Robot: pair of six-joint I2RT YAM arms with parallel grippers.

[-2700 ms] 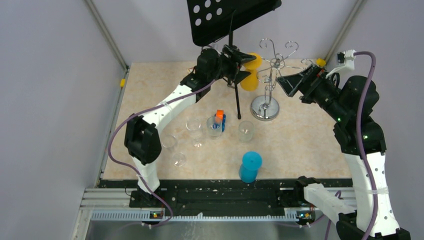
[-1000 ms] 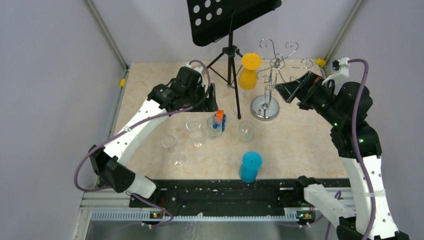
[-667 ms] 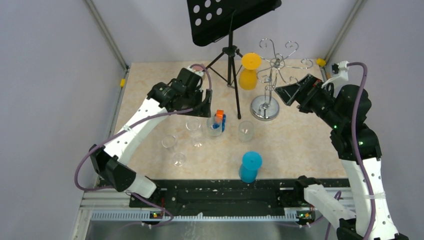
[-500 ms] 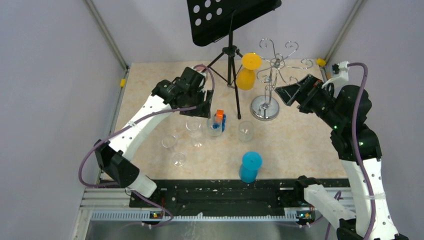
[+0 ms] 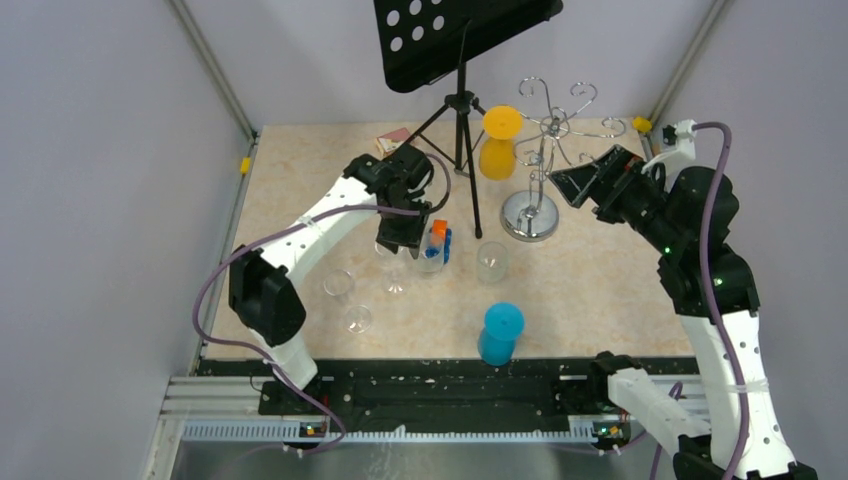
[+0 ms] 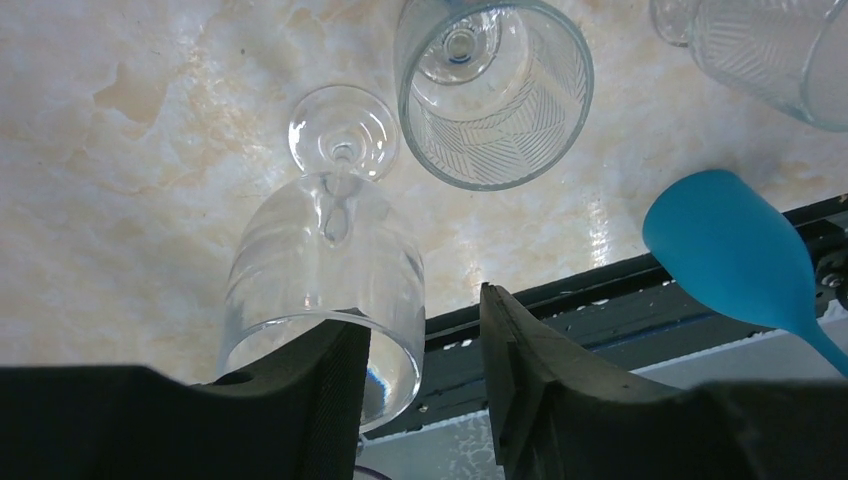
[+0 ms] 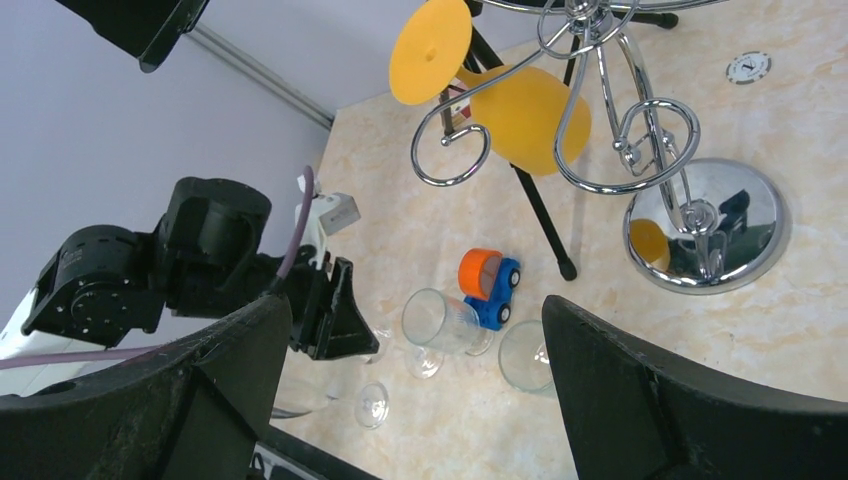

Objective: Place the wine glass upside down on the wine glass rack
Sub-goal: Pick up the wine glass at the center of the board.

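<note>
You have one wine glass rack (image 5: 531, 214) at the back right of the table (image 5: 600, 290), and one black music stand (image 5: 455, 35) just to the left of it. I count two coloured glasses. One yellow wine glass (image 5: 497, 155) hangs upside down, foot on top, in a hook on the left side of the rack. One blue wine glass (image 5: 499, 335) stands near the front edge.

In clear glass I count one clear wine glass (image 6: 325, 260), upright in the middle of the table, and two tumblers. The left tumbler (image 5: 429, 252) is just beside the one toy car (image 5: 438, 236), and the right tumbler (image 5: 491, 261) stands apart. Farther left there is more clear glassware (image 5: 340, 285); I cannot tell if it is one stemmed glass or two pieces. One small box (image 5: 392, 139) lies at the back.

Your left gripper (image 6: 422, 315) hangs just over the rim of the clear wine glass. Its fingers are apart and hold nothing; I cannot tell if they touch the rim. Your right gripper (image 7: 415, 305) is spread wide and empty, near the rack.

Some seconds ago the left gripper was at the yellow wine glass by the rack. A moment ago it was over the back left of the table, and now it has come above the clear wine glass. The yellow wine glass has stayed on its hook, and the right arm has hardly moved.
</note>
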